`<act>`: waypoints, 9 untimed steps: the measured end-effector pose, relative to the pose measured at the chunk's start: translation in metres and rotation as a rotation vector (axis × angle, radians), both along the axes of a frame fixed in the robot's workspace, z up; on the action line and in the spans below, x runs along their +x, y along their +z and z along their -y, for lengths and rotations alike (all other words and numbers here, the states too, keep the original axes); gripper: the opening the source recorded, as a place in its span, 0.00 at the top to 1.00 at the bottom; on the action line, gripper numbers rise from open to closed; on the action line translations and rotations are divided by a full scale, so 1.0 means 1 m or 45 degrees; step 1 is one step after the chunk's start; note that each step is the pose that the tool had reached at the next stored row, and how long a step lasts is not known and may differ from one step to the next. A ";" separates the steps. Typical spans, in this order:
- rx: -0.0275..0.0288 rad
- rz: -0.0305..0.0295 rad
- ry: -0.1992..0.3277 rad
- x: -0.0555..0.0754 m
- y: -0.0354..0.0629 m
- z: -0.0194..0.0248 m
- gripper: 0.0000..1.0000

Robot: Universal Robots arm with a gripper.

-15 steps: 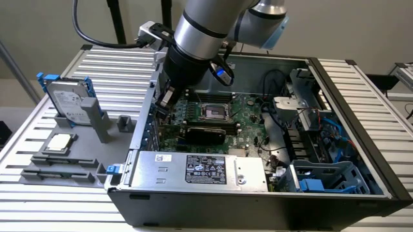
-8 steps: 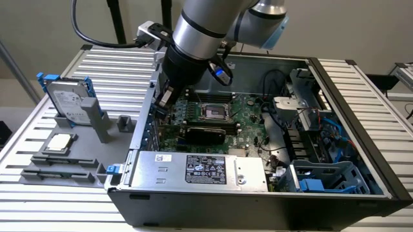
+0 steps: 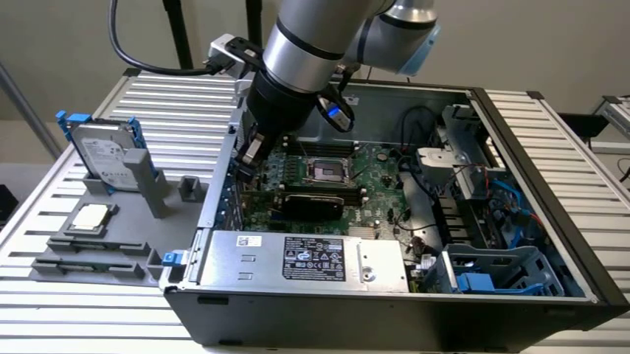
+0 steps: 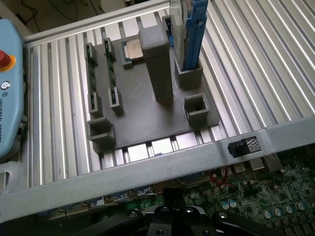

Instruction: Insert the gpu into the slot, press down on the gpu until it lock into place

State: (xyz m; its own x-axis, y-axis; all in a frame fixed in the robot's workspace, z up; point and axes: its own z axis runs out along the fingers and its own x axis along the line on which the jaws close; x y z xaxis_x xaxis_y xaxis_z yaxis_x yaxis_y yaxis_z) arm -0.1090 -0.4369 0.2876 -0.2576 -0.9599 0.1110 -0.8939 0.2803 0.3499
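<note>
Silver labelled box point(image 3: 305, 259) sits at the case's near edge; just behind it the gpu point(image 3: 313, 200) lies on the green motherboard point(image 3: 379, 184) — seemingly seated. Above the case's left wall hangs the tool point(image 3: 258, 144) — shut, holding nothing.

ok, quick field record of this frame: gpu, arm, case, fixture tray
gpu: black card lying on the motherboard, mid-case
gripper: over the motherboard's edge at the exterior view's left, beside the gpu
case: open computer case, silver labelled power supply along its near wall
fixture tray: grey, holds hard drive with blue frame upright and a CPU chip
</note>
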 end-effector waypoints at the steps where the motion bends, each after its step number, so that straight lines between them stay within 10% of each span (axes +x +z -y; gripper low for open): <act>1: 0.0000 0.0006 0.000 0.000 -0.0001 0.0000 0.89; 9: 0.0003 0.0026 0.000 0.000 -0.0004 0.0000 0.89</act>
State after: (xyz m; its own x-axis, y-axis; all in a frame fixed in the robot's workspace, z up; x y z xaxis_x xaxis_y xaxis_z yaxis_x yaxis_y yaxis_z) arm -0.1090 -0.4369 0.2872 -0.2578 -0.9599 0.1103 -0.8946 0.2803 0.3481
